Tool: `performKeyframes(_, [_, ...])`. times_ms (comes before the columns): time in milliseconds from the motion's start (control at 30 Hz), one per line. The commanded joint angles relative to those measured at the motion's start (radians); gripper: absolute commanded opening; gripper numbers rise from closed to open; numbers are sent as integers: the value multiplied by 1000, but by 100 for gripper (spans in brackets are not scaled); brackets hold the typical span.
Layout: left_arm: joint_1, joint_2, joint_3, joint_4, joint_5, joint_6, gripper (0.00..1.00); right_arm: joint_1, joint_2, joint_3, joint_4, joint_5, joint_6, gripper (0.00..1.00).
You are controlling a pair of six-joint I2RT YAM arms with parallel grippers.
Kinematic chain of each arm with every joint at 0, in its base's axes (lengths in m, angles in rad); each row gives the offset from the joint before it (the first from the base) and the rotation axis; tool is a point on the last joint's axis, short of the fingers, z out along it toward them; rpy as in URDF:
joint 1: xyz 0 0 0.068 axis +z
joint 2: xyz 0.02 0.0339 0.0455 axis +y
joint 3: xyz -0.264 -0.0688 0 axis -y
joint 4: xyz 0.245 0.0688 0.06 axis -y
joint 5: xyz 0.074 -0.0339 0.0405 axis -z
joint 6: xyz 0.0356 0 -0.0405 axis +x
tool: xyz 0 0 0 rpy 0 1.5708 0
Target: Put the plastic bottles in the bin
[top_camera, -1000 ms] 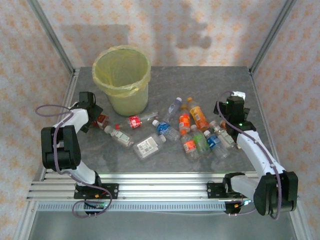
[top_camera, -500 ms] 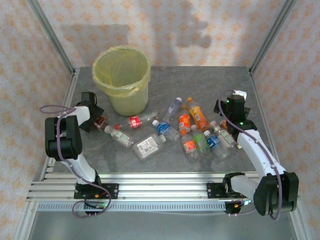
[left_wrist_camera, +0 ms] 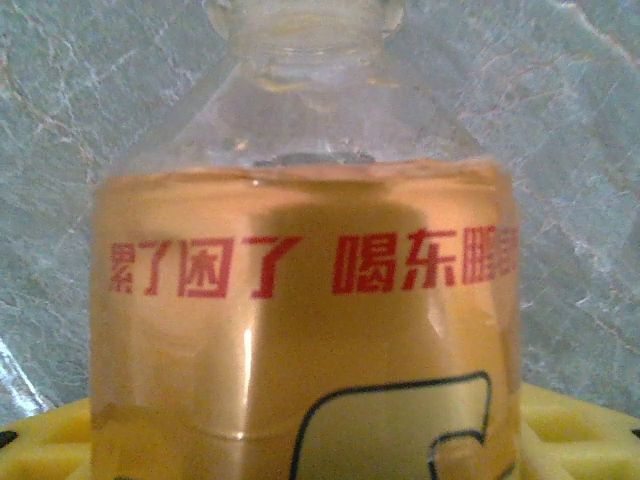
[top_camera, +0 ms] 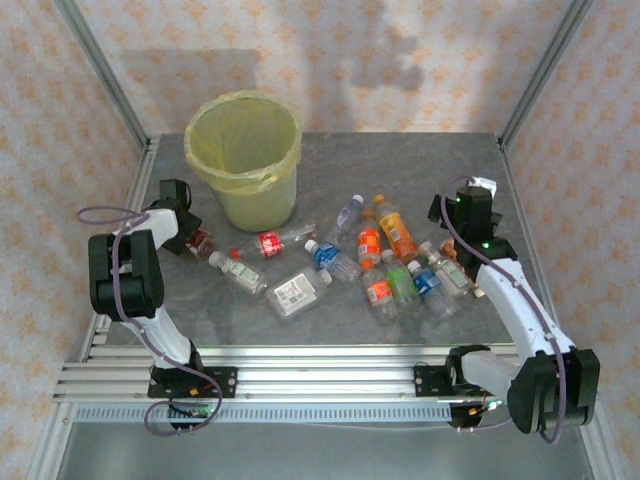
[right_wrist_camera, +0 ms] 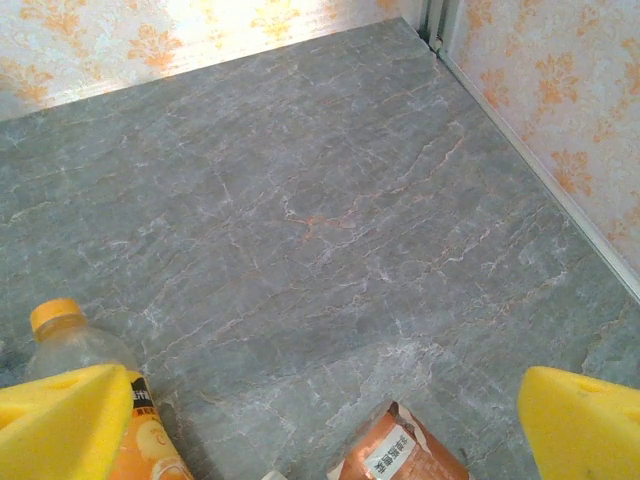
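The plastic bottles (top_camera: 400,272) all lie out on the table (top_camera: 420,160) as far as I can judge, so the job has hardly begun.

From above, I count about a dozen of them. There is a tight bunch in front of my right arm and a looser few in the middle. One lone bottle (top_camera: 204,240) with a reddish label lies off to the left, near the foot of the bin (top_camera: 243,160). The bin stands at the far left of the table, well apart from the main bunch. Inside it I see only the yellow bag, though its near wall hides part of the bottom, so I won't swear it is empty. My left pincer (top_camera: 191,236) is down at the lone bottle. My right pincer (top_camera: 462,213) hangs by the far end of the bunch.

From my left wrist, the lone bottle is right up close, lying on the table with its clear shoulder and neck pointing away. It has a golden label with red lettering. My yellow pads (left_wrist_camera: 575,435) sit one on either side of its body, right at its edges. Whether they are pressing on it or only flanking it, I cannot tell.

From my right wrist, the two pads stand wide apart with nothing held between them, so that pincer is open. An orange-capped bottle (right_wrist_camera: 70,335) lies partly behind one pad, and a copper-coloured label (right_wrist_camera: 400,455) shows at the bottom edge.

Every bottle I can see has yet to go in, and I judge the lone one will be first.
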Motion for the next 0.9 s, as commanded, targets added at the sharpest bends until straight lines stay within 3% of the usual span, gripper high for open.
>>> performKeyframes(0, [7,-105,37,-63,-86,51,55,7,-31,33,-36,0,38,99])
performKeyframes(300, [8,-393,67,-172,-221,173,45,7,-89,26,-38,16,86,99])
performKeyframes(533, [-5,-577,154,-206,-163,245,45,7,-113,27,-40,30,148,99])
performKeyframes(867, [-199,-640,377,-157,-135,315,42,7,-113,45,-94,66,215,99])
